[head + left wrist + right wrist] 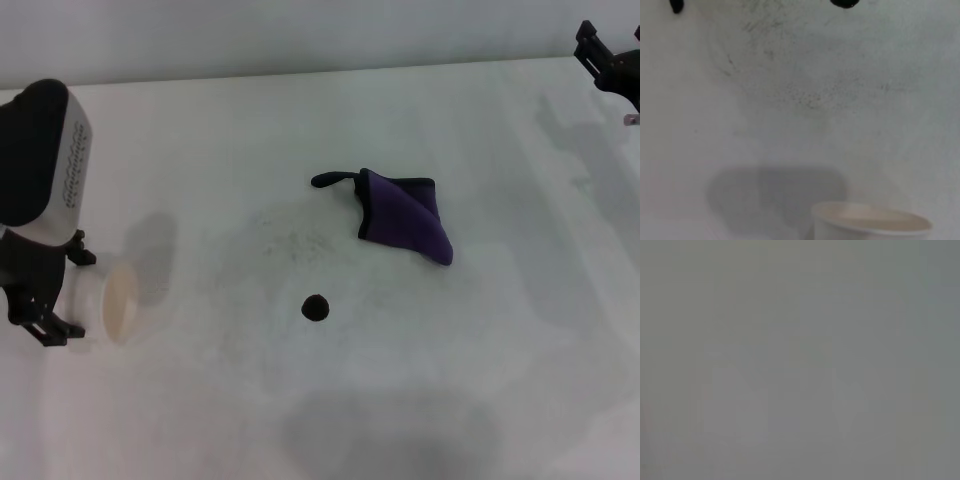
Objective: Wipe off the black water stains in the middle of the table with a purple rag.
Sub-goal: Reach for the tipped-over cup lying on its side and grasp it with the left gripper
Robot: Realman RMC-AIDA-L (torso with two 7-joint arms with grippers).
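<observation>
The left end effector [45, 300] sits at the robot's left edge of the white desk [500, 380], spread open beside a white paper cup [112, 300] that lies on its side with its open mouth turned toward the middle of the desk. In the left wrist view the cup's rim [870, 220] fills the near part of the picture, with its shadow falling on the desk just beyond it.

Well away from the left end effector, toward the middle of the desk, lies the black water stain [316, 307], a small round dark blot; it shows at the far edge of the left wrist view as well [842, 3]. Between the cup and the blot, and a little farther back, the desk bears faint grey speckled smudges [290, 235].

The purple rag [405, 215] lies folded on the desk beyond the stain and toward the robot's right, apart from it, with its black loop tail [335, 180] pointing toward the left end effector's side.

The right end effector [608, 55] is at the far right corner of the desk, well apart from rag and stain; it is spread open. The right wrist view shows only plain grey.
</observation>
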